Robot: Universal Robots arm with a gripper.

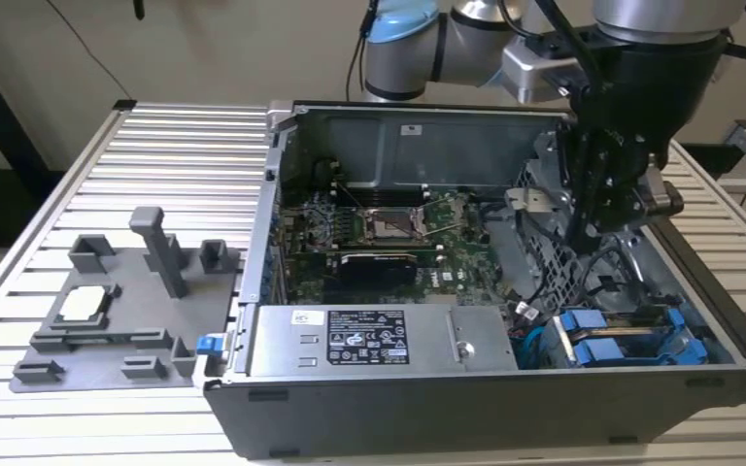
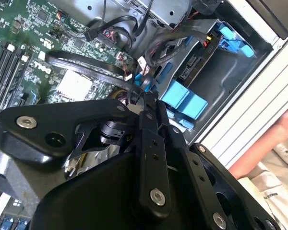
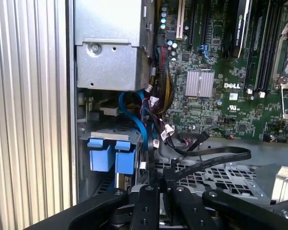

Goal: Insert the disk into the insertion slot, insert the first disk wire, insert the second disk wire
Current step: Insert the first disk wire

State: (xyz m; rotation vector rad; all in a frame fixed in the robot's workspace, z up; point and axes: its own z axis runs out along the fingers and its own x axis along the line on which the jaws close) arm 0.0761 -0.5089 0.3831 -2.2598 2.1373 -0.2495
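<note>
In the front corner of the open computer case (image 1: 477,413), toward the exterior view's right, the disk (image 1: 632,340) lies seated in the insertion slot (image 2: 226,82), a grey sheet-metal bay beside the labelled power supply box (image 1: 373,340). What marks the disk is its bright blue plastic carrier. Two blocky blue tabs stand side by side at its near end (image 3: 111,157), and blue rails run back along both edges. In the second wrist view a strip of grey metal and dark circuit board shows between the blue ends (image 2: 194,64). A blue ribbon wire (image 3: 140,120) curves down past the power supply toward the tabs.

The black hand (image 1: 591,238) hangs inside the case above the bay, next to the perforated metal plate. In both wrist views its fingers (image 2: 156,124) are drawn together at the tips and appear clenched on the end of a black flat wire (image 3: 216,158). This wire loops out over the perforated plate and curls back to the fingertips. Its gripped end sits just beside the blue tabs, though whether it touches the disk cannot be told.

The green motherboard (image 1: 387,233) fills the case floor. The case rests on a slatted metal worktop (image 1: 152,165), which also carries a grey moulded fixture (image 1: 114,301) at the exterior view's left. A person's arm (image 2: 259,153) shows beyond the case wall.
</note>
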